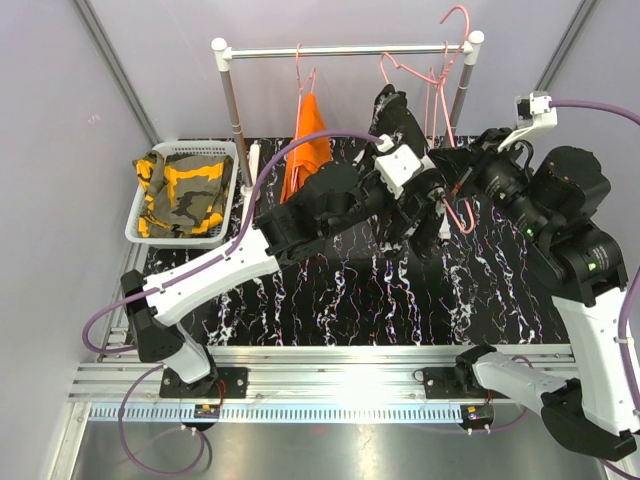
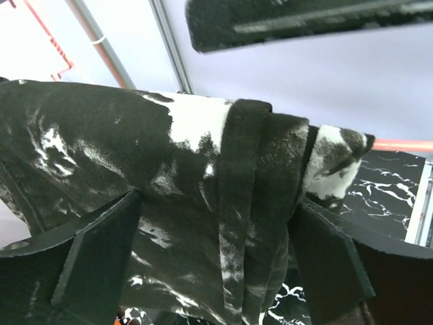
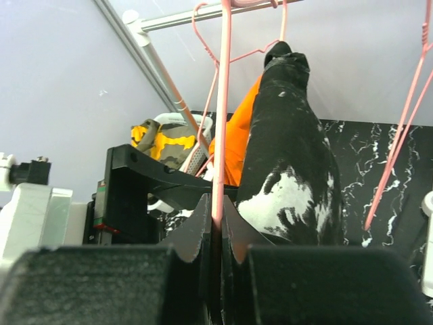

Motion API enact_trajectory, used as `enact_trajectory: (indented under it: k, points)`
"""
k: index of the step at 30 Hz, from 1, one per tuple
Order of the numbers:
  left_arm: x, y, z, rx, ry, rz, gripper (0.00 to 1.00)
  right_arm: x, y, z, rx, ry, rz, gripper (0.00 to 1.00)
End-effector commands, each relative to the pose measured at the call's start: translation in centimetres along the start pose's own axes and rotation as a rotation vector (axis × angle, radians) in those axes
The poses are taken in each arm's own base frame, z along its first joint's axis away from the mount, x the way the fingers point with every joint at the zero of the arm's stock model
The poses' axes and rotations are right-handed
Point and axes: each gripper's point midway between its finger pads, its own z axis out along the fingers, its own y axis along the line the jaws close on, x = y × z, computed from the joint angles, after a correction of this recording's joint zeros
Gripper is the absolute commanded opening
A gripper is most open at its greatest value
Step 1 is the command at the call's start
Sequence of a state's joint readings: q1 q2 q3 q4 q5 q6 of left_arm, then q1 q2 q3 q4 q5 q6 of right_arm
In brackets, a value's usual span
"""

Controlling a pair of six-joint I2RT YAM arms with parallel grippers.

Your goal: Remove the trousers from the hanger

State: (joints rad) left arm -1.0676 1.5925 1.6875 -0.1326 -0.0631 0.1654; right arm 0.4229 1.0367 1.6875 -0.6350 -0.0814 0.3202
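Observation:
The black trousers with white speckles [image 1: 392, 115] hang on a pink hanger [image 3: 222, 101] below the rack rod [image 1: 340, 50]. My left gripper [image 1: 403, 195] has a finger on each side of that cloth [image 2: 169, 169] and is shut on it [image 2: 216, 230]. My right gripper [image 1: 455, 190] is shut on the hanger's pink wire [image 3: 218, 210], just right of the black trousers [image 3: 291, 149]. The orange trousers [image 1: 310, 150] hang on another pink hanger to the left. The olive-green and yellow trousers [image 1: 185, 190] lie in a white basket [image 1: 180, 238].
Empty pink hangers [image 1: 455, 30] hang at the rod's right end, beside the right post [image 1: 462, 90]. The left post [image 1: 230, 100] stands next to the basket. The floor is black marble-patterned [image 1: 380, 300]. Grey walls close in on three sides.

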Motion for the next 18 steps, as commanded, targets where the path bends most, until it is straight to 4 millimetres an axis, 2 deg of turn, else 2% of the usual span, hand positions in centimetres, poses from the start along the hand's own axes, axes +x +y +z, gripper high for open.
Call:
enact_trajectory:
  k: [1, 3, 4, 10, 18]
  points:
    - [-3.2, 1.0, 0.0, -0.043, -0.085, -0.008, 0.88, -5.9, 3.9, -2.4, -0.159, -0.215, 0.008, 0.00]
    - [-3.6, 0.7, 0.0, -0.024, -0.090, -0.014, 0.94, -5.8, 3.9, -2.4, -0.164, -0.213, 0.015, 0.00]
    - [-3.9, -0.2, -0.2, 0.011, -0.097, -0.013, 0.99, -5.7, 3.9, -2.3, -0.164, -0.211, 0.017, 0.00]
    - [-4.4, -2.2, -0.5, 0.078, -0.108, -0.019, 0.99, -5.7, 4.0, -2.1, -0.168, -0.209, 0.028, 0.00]
    - [-3.8, -2.6, -0.1, 0.083, -0.095, -0.055, 0.99, -6.0, 4.3, -2.4, -0.181, -0.219, 0.038, 0.00]
